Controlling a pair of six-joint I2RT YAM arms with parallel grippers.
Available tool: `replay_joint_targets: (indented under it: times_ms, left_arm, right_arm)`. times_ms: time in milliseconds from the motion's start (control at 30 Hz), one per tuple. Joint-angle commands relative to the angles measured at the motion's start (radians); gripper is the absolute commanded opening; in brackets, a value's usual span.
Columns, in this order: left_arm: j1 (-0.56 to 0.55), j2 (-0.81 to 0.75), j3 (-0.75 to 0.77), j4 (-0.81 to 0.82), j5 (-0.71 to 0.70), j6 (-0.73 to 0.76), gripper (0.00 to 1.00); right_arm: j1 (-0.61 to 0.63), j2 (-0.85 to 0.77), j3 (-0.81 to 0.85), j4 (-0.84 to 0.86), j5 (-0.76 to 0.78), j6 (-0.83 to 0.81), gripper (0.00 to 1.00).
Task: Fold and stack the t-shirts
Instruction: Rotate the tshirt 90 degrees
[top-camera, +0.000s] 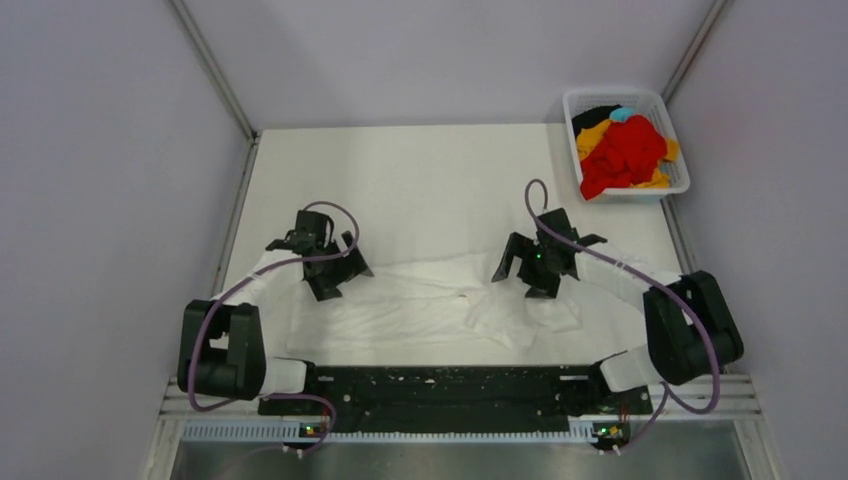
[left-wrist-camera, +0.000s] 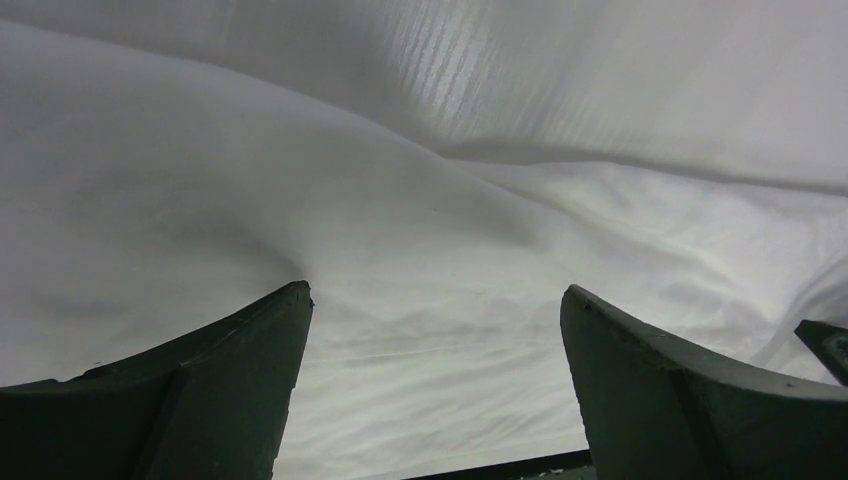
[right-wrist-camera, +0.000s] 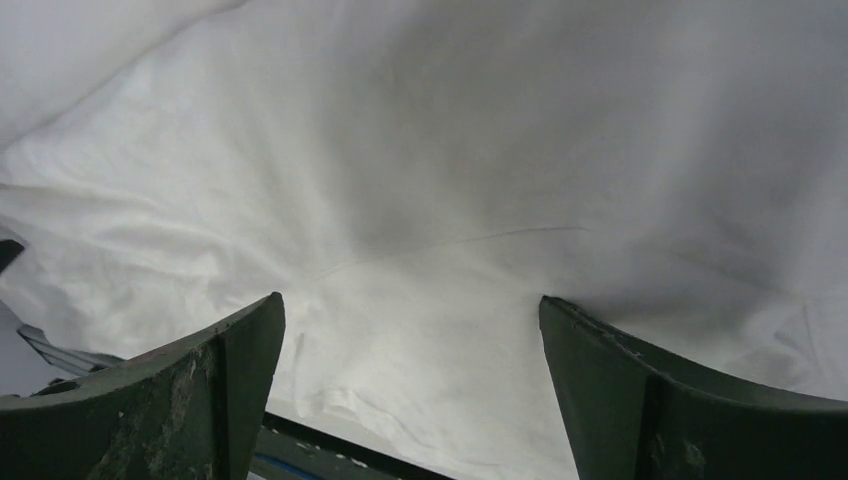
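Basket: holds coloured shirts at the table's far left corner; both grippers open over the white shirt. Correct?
No: the basket is at the far right corner, per the top external view. It holds coloured shirts; the left gripper and right gripper are open over the white shirt.

The large t-shirt (top-camera: 420, 300) at the lower middle of the top view is plain white with no print, barely paler than the cream counter (top-camera: 430, 170). At the upper right, a white mesh basket (top-camera: 640, 193) holds red (top-camera: 628, 152), yellow-orange (top-camera: 592, 133), black (top-camera: 593, 115) and light blue (top-camera: 622, 113) shirts. The left hand (top-camera: 330, 262) and right hand (top-camera: 540, 262) are black, and their cables (top-camera: 527, 198) are purple.
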Motion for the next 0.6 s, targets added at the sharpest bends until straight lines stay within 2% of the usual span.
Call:
replay_joint_targets:
  times_ms: [0,133,300,467,567]
  left_arm:
    - [-0.013,-0.006,-0.012,0.075,-0.016,-0.048,0.99]
    - [-0.034,0.020,-0.020,0.113,-0.025,-0.090,0.99]
    - [-0.086,0.048,-0.018,0.137,-0.005,-0.161,0.99]
    - [-0.202,0.084,-0.007,0.157,-0.033,-0.247,0.99]
    - [-0.280,0.137,0.010,0.181,-0.037,-0.312,0.99]
  right_arm:
    - [-0.085,0.210,0.113,0.141,0.139,-0.046,0.99]
    - [-0.123,0.404,0.308,0.131,0.139,-0.063,0.99]
    - [-0.154,0.624,0.624,0.042,0.117,-0.124,0.99]
    - [-0.153,0.850,0.973,-0.074,0.074,-0.155,0.99]
    - [-0.153,0.982,1.169,-0.099,-0.009,-0.134,0.99]
